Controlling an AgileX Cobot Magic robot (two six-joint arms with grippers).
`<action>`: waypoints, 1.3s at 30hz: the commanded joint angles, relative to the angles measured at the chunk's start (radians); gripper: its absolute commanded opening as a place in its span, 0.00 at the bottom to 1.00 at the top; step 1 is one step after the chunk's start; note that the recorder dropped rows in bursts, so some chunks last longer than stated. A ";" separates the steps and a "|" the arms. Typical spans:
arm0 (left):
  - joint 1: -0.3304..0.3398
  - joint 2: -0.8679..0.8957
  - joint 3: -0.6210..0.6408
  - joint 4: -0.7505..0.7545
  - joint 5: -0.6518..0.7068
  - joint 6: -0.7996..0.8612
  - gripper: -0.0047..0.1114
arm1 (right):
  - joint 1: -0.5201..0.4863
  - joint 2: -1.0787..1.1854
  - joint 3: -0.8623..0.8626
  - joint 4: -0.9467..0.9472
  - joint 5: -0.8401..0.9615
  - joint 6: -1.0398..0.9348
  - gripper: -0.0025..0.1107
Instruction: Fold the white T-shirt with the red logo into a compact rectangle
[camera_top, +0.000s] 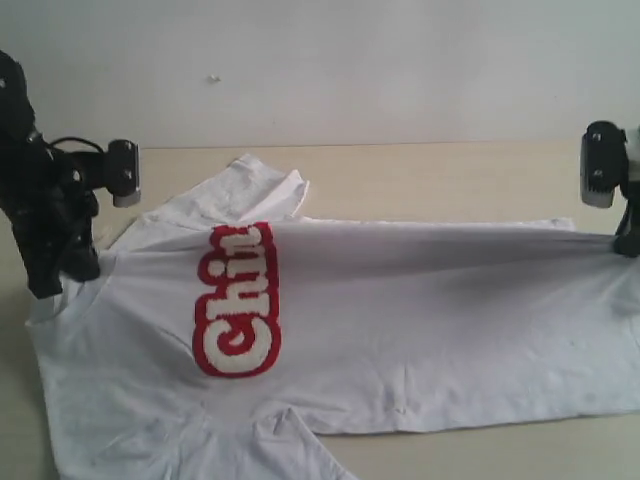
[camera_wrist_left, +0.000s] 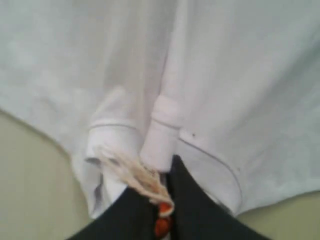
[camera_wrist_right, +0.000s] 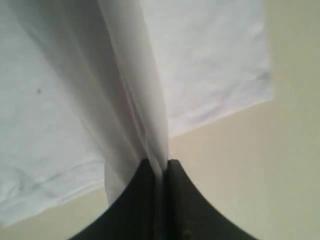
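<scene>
The white T-shirt (camera_top: 400, 320) is lying sideways on the bench (camera_top: 450, 165), folded over so the red logo (camera_top: 237, 305) only reads "Chin". The left tool (camera_wrist_left: 164, 192) is pinching the collar right by the orange tag (camera_wrist_left: 161, 226). The right tool (camera_wrist_right: 160, 167) is pinching a fold at the hem end, and the fabric is pulled taut between them.

Only 4 letters of the red logo (camera_top: 236, 300) show; the rest turn under a fold. The white T-shirt (camera_top: 420, 330) runs off the exterior view's bottom and right edges. My right pincer (camera_top: 622, 240) sits mostly past that right edge. The neck tag (camera_wrist_left: 161, 220) beside my left pincer (camera_wrist_left: 162, 192) is an orange blur.
</scene>
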 joint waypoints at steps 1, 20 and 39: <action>0.014 -0.119 -0.003 0.067 0.016 -0.015 0.06 | -0.009 -0.098 -0.032 -0.066 0.056 0.003 0.02; 0.014 -0.559 0.003 0.159 0.200 -0.049 0.06 | -0.007 -0.436 -0.047 -0.013 0.246 0.007 0.02; 0.014 -0.907 0.012 -0.133 0.290 -0.082 0.06 | 0.057 -0.737 -0.044 0.189 0.417 0.063 0.02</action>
